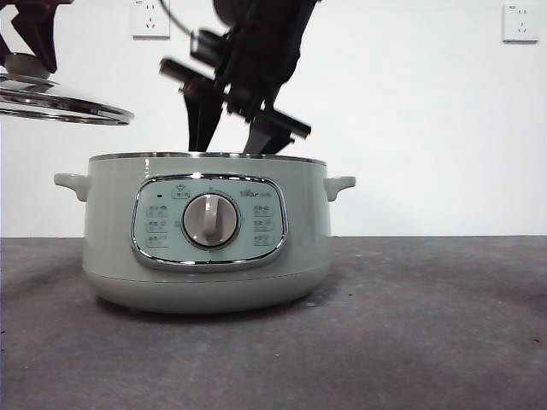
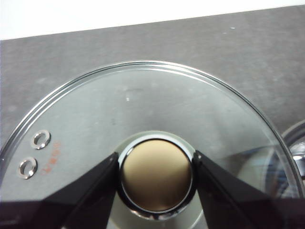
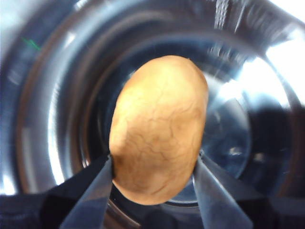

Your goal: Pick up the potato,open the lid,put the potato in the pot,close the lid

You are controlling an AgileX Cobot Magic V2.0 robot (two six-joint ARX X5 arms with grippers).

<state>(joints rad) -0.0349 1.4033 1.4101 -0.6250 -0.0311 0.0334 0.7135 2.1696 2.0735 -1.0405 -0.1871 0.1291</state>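
Note:
The pale green pot point(image 1: 205, 231) stands open on the table. My left gripper point(image 2: 156, 160) is shut on the knob point(image 2: 156, 183) of the glass lid point(image 2: 143, 105). In the front view it point(image 1: 30, 38) holds the lid point(image 1: 60, 102) up in the air, to the left of the pot and above its rim. My right gripper point(image 3: 152, 160) is shut on the orange-brown potato point(image 3: 159, 129) and holds it inside the pot's shiny inner bowl point(image 3: 52, 124). In the front view this gripper point(image 1: 231, 141) reaches down into the pot's mouth, and the pot's wall hides the potato.
The pot's front panel has a dial point(image 1: 210, 220), and there are small handles on both sides point(image 1: 340, 184). The grey table point(image 1: 427, 325) stretches to the right of the pot. A white wall with sockets point(image 1: 150, 17) lies behind. The pot's rim point(image 2: 298, 143) shows beside the lid.

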